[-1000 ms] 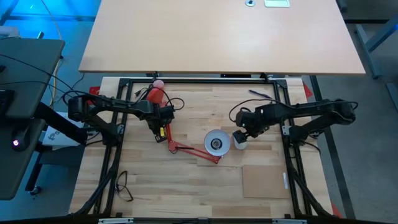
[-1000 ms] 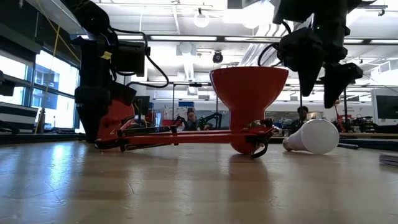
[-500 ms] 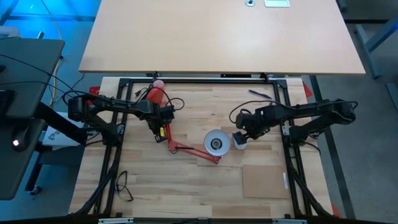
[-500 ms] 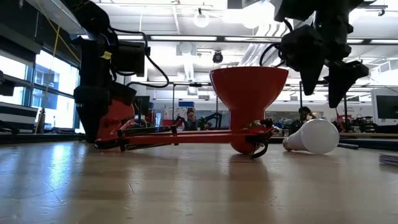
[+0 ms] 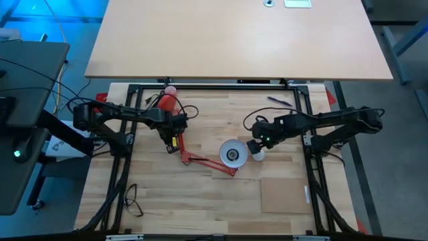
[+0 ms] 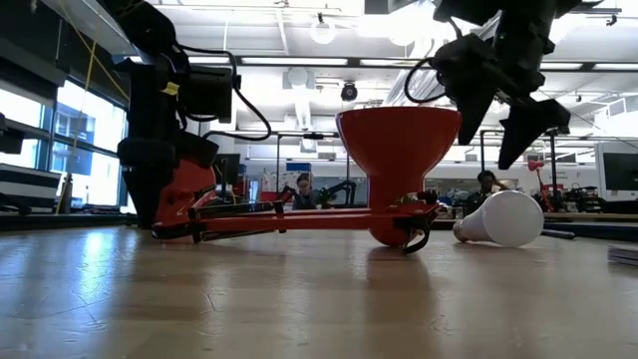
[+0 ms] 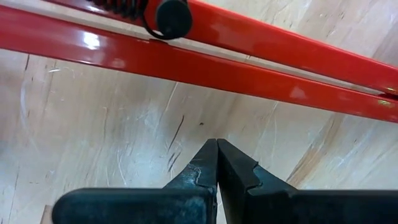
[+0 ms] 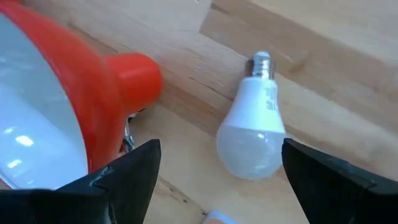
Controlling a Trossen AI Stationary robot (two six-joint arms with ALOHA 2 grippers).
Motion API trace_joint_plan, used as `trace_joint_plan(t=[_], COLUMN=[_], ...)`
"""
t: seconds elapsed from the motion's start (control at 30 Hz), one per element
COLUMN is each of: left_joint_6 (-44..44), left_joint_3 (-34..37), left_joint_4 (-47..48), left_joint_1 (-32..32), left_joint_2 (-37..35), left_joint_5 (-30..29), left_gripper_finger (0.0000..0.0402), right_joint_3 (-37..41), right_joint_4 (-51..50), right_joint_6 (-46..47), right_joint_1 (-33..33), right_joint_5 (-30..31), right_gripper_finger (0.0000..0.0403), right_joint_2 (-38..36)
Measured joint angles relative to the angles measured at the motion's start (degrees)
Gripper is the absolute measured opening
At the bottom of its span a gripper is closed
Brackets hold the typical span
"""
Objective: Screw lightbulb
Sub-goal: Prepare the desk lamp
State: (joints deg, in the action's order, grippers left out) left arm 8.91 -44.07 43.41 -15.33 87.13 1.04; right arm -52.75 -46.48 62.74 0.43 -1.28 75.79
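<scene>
- One lightbulb [image 8: 252, 137], one red lamp [image 5: 231, 154] and two arms are in view; the lamp's thin red arm [image 7: 186, 62] runs across the tabletop [image 5: 200, 194] from the shade toward 10 o'clock.
- The lightbulb [image 5: 258, 155] lies on its side on the tabletop, just beside the lamp shade at the shade's 3 o'clock, its screw base pointing away from the right arm's camera.
- In the low view the lightbulb [image 6: 503, 219] rests on the wood, apart from the shade's stem, and nothing grips it.
- The right gripper [image 6: 495, 120] hangs above the lightbulb with its jaws spread wide; in the right wrist view the bulb sits between the two fingers [image 8: 134, 171], closer to one of them, and touches neither.
- The left gripper [image 7: 217, 163] sits over the lamp's arm near its base, at about 9 o'clock from the shade, with its jaws pressed together on nothing.
- Against half a second ago, the right gripper [image 5: 257, 142] has swung a little toward the shade and tilted, while the lightbulb, lamp and left arm have not shifted.
</scene>
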Motion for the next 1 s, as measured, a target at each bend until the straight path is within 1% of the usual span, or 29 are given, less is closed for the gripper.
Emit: trace_joint_plan(t=[0.07, 0.17, 0.37, 0.57, 0.7, 0.83, 1.0], left_joint_6=[0.5, 1.3, 1.3, 1.4, 1.4, 1.5, 1.4], left_joint_3=[0.0, 0.0, 0.0, 0.0, 0.0, 0.0, 0.0], left_joint_4=[-0.1, -0.2, -0.3, -0.5, -0.5, 0.6, 0.1], left_joint_1=[0.0, 0.0, 0.0, 0.0, 0.0, 0.0, 0.0], left_joint_2=[0.0, 0.0, 0.0, 0.0, 0.0, 0.0, 0.0], left_joint_5=[0.0, 0.0, -0.2, -0.4, -0.4, -0.4, -0.5], left_gripper_finger=[0.0000, 0.0000, 0.0000, 0.0000, 0.0000, 0.0000, 0.0000], right_joint_3=[0.0, 0.1, 1.9, 1.8, 1.7, 1.8, 1.9], right_joint_4=[-1.4, -4.8, -3.6, -0.7, 1.6, 1.7, 2.0], right_joint_6=[-0.8, 3.8, 2.6, -1.5, -3.3, -3.3, -1.8], right_joint_1=[0.0, 0.0, -0.1, -1.1, -1.2, -0.8, -1.4], right_joint_5=[1.1, 1.8, -2.8, -4.0, -8.0, -6.5, -3.7], right_gripper_finger=[0.0326, 0.0326, 0.0326, 0.0326, 0.0326, 0.0326, 0.0326], right_joint_2=[0.0, 0.7, 5.1, 9.8, 12.3, 14.0, 14.2])
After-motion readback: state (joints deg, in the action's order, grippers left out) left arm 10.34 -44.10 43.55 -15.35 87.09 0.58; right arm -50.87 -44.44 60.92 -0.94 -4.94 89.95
